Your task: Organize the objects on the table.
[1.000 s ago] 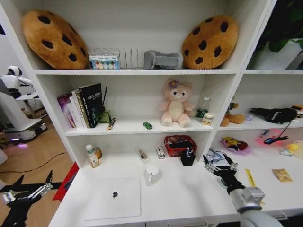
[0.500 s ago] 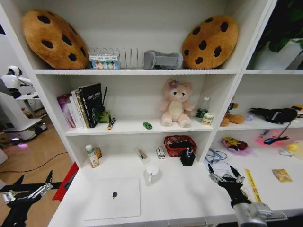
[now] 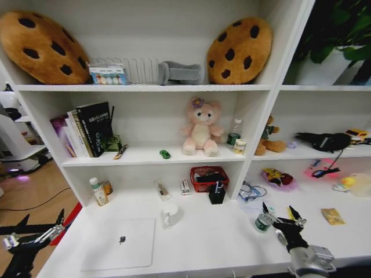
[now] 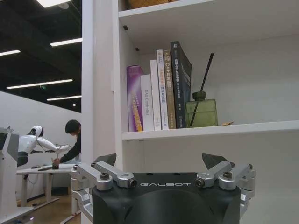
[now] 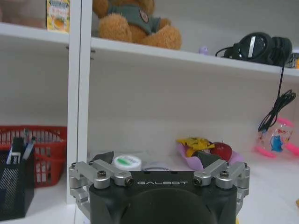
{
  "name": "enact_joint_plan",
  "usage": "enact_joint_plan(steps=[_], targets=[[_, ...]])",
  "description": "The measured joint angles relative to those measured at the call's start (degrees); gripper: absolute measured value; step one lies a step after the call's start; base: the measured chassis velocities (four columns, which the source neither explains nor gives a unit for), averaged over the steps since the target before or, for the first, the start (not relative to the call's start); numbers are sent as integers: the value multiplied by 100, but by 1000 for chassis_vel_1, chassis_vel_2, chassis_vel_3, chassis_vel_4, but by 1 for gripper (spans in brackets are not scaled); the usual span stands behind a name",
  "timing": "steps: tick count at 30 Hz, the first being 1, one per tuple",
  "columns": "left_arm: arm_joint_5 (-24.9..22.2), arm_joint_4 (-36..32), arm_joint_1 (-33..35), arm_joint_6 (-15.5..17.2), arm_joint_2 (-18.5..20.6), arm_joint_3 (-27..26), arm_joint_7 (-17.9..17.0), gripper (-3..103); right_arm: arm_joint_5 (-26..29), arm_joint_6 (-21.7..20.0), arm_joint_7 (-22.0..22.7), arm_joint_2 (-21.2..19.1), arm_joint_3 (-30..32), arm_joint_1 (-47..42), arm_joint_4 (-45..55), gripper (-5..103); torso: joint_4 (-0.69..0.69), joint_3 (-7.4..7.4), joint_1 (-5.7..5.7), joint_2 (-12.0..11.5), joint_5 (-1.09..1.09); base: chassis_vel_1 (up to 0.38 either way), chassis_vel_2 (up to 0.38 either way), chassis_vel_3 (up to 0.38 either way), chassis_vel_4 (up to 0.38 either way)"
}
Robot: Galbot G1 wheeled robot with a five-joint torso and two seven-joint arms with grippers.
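Observation:
A closed silver laptop [image 3: 119, 243] lies on the white table [image 3: 220, 243] at front left. On the middle shelf a tiny green toy car [image 3: 165, 154] is parked next to a pink plush. Pens [image 5: 18, 148] stand in a black mesh holder [image 3: 217, 196] under that shelf. My right gripper [image 3: 281, 215] hovers open over the table's right part, just right of a small green-lidded jar [image 3: 262, 222]; the right wrist view shows this jar [image 5: 126, 162] beyond the right gripper [image 5: 159, 163]. My left gripper [image 3: 37, 234] hangs open off the table's left end, its fingers spread in the left wrist view [image 4: 159, 163].
A white mug [image 3: 170, 214] stands just right of the laptop. A red basket [image 3: 207, 176] sits behind the pen holder. Bottles [image 3: 98, 191] stand at the back left. The shelf upright [image 3: 246, 156] divides the table. A yellow toy [image 3: 277, 176] and small items lie on the right.
The head camera has swung, so the whole picture shifted left. My right gripper has moved slightly to the right over the table, and the small jar now shows beside it. The left arm stays put.

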Motion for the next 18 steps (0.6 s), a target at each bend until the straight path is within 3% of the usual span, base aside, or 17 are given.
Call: enact_joint_plan(steps=[1, 2, 3, 8, 9, 11, 13, 18], targets=[[0, 0, 0, 0, 1, 0, 0, 100, 10, -68, -2, -80, -135, 101, -152, 95, -5, 0, 1, 0, -3, 0, 0, 0, 0], [0, 0, 0, 0, 1, 0, 0, 100, 12, -116, -7, -115, -228, 179, -230, 95, -5, 1, 1, -1, -1, -18, -6, -36, -60], [0, 0, 0, 0, 1, 0, 0, 100, 16, -189, -15, -142, -372, 303, -305, 85, -4, 0, 1, -1, 0, 17, 84, -57, -97], [0, 2, -1, 0, 1, -1, -1, 100, -20, -277, -5, -127, -583, 494, -351, 74, 0, 0, 2, -1, 0, 37, 78, -31, -56], [0, 2, 0, 0, 1, -2, -1, 100, -55, -297, 9, -110, -640, 537, -341, 63, -1, 0, 2, -1, 0, 0, 0, 0, 0], [0, 2, 0, 0, 1, -2, -2, 100, -72, -298, 18, -101, -654, 543, -324, 63, -2, 0, 2, -1, -1, 0, 0, 0, 0], [0, 1, 0, 0, 1, -2, -1, 100, -99, -297, 36, -77, -658, 523, -256, 52, -3, 0, 1, 0, 1, 0, 0, 0, 0], [0, 2, 0, 0, 1, -2, -2, 100, -136, -214, 37, -14, -542, 341, -120, 36, -2, 0, 1, 0, 0, 0, 0, 0, 0]])
